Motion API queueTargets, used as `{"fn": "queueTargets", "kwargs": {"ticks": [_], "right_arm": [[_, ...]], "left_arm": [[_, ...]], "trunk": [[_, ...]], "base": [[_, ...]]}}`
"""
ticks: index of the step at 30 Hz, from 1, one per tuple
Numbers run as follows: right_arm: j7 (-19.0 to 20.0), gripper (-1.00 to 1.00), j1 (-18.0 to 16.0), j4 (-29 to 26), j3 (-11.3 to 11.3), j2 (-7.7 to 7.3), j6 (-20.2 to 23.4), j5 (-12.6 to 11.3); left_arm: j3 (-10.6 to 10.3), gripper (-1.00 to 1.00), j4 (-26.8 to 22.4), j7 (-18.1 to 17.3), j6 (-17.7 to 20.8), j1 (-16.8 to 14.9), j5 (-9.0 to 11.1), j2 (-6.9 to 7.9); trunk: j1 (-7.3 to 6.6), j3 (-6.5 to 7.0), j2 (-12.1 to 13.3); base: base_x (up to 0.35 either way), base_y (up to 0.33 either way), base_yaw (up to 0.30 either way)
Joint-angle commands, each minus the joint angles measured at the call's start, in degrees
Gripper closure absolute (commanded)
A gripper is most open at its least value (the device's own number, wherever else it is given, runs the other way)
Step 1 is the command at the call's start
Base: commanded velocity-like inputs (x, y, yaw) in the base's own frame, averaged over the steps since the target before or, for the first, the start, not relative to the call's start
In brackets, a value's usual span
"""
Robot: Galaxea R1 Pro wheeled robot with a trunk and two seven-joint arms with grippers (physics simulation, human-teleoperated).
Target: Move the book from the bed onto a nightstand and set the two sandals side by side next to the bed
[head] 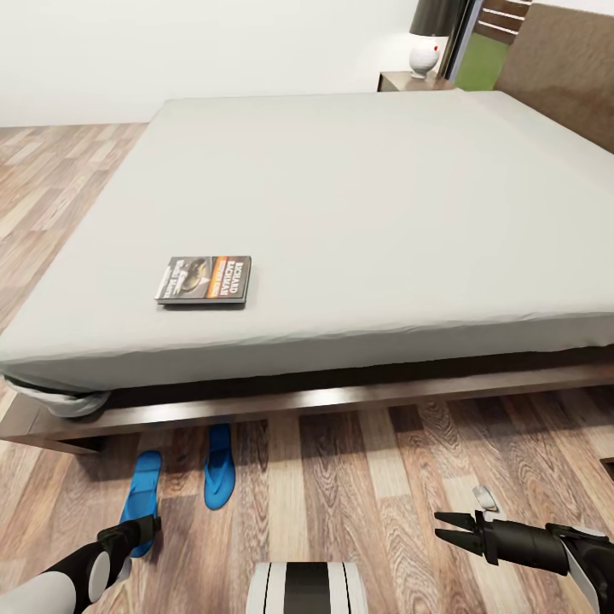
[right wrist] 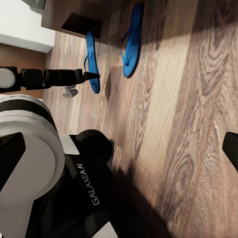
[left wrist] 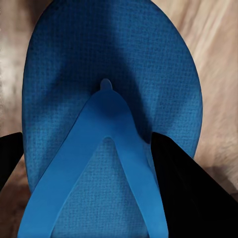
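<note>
The book (head: 205,280) lies flat on the near left part of the bed's (head: 358,196) grey mattress. Two blue sandals lie on the wood floor beside the bed frame, roughly parallel: the left sandal (head: 141,493) (left wrist: 109,99) (right wrist: 90,57) and the right sandal (head: 219,467) (right wrist: 131,42), whose heel end is tucked under the frame. My left gripper (head: 141,535) (right wrist: 93,76) hovers over the left sandal's toe end, its fingers (left wrist: 183,188) spread wide apart across the sole, open. My right gripper (head: 445,525) (right wrist: 121,148) is open over bare floor at the right. A nightstand (head: 409,82) stands beyond the bed's far corner.
A white lamp (head: 424,56) sits on the nightstand. The brown headboard (head: 563,68) rises at the far right. The low wooden bed frame (head: 341,399) juts out past the mattress. My own base (right wrist: 74,188) is close behind the arms. Wood floor (head: 358,486) stretches between the grippers.
</note>
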Motion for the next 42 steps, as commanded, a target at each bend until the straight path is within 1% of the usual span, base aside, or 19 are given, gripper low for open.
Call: {"fn": "queueTargets", "kwargs": {"ticks": [1, 16, 18, 20, 25, 42], "right_arm": [[0.2, -1.0, 0.0, 0.0, 0.0, 0.0, 0.6, -0.1], [0.2, -1.0, 0.0, 0.0, 0.0, 0.08, 0.7, -0.1], [0.2, -1.0, 0.0, 0.0, 0.1, 0.17, 0.7, 0.0], [0.2, -1.0, 0.0, 0.0, 0.1, 0.22, 0.7, 0.0], [0.2, -1.0, 0.0, 0.0, 0.1, 0.25, 0.6, 0.0], [0.2, -1.0, 0.0, 0.0, 0.1, 0.26, 0.6, 0.0]], "left_arm": [[-0.1, 1.0, -0.2, -0.3, -0.2, 0.0, -0.4, 0.02], [-0.4, 1.0, -0.2, -0.3, 0.0, 0.2, -0.4, -0.06], [-0.9, 1.0, -0.2, -0.3, 0.0, 0.3, -0.4, -0.06], [-2.2, 1.0, -0.2, -0.3, 0.0, 0.2, -0.4, -0.06], [-3.2, 1.0, -0.2, -0.3, 0.0, 0.2, -0.4, -0.06], [-3.5, 1.0, -0.2, -0.2, -0.1, 0.2, -0.4, -0.14]], "trunk": [[-0.01, -0.04, 0.0], [-0.01, -0.04, 0.0], [-0.01, -0.04, 0.0], [-0.01, -0.04, 0.0], [-0.01, -0.04, 0.0], [-0.01, -0.04, 0.0]], "base": [[0.0, 0.0, 0.0], [0.014, 0.0, 0.0], [0.185, 0.0, 0.0], [0.14, 0.0, 0.0], [0.057, 0.0, 0.0], [0.053, -0.008, 0.0]]}}
